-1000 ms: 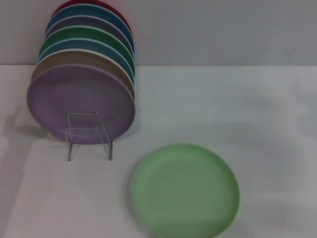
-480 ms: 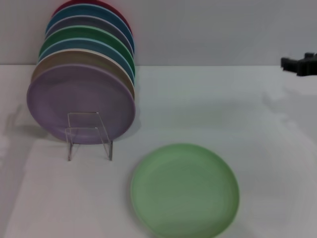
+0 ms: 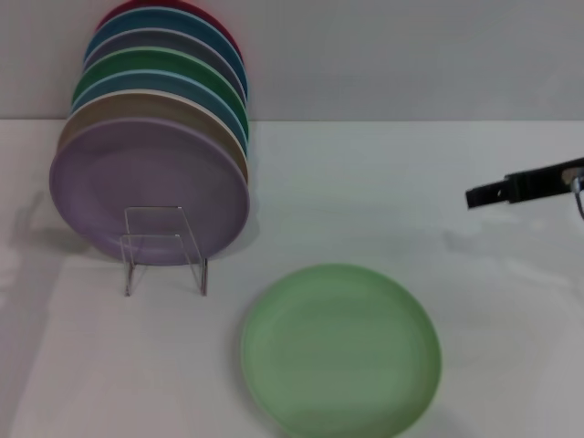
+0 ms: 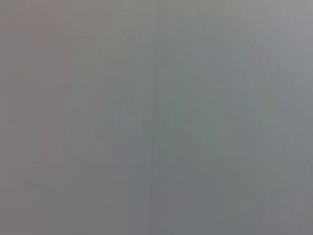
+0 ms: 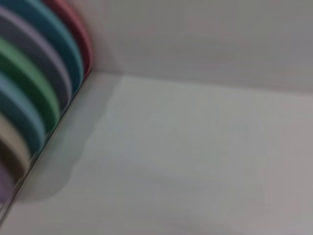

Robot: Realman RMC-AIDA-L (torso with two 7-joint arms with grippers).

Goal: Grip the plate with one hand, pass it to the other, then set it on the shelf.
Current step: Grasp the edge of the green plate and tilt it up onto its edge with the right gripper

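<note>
The light green plate [image 3: 340, 351] lies flat on the white table, near the front and a little right of the middle. The wire shelf [image 3: 164, 251] stands to its left, with upright plates in it. My right gripper [image 3: 484, 194] reaches in from the right edge, above the table and well behind and to the right of the plate, touching nothing. Only a black bar of it shows. My left gripper is out of view; the left wrist view shows only plain grey.
A lilac plate [image 3: 151, 187] stands at the front of the rack, with several coloured plates [image 3: 164, 78] in a row behind it against the back wall. Their rims [image 5: 34, 83] also show in the right wrist view, beside bare white table [image 5: 195, 156].
The right gripper has come into view from the right edge and has moved left and lower over the table. The plate and rack have not moved.
</note>
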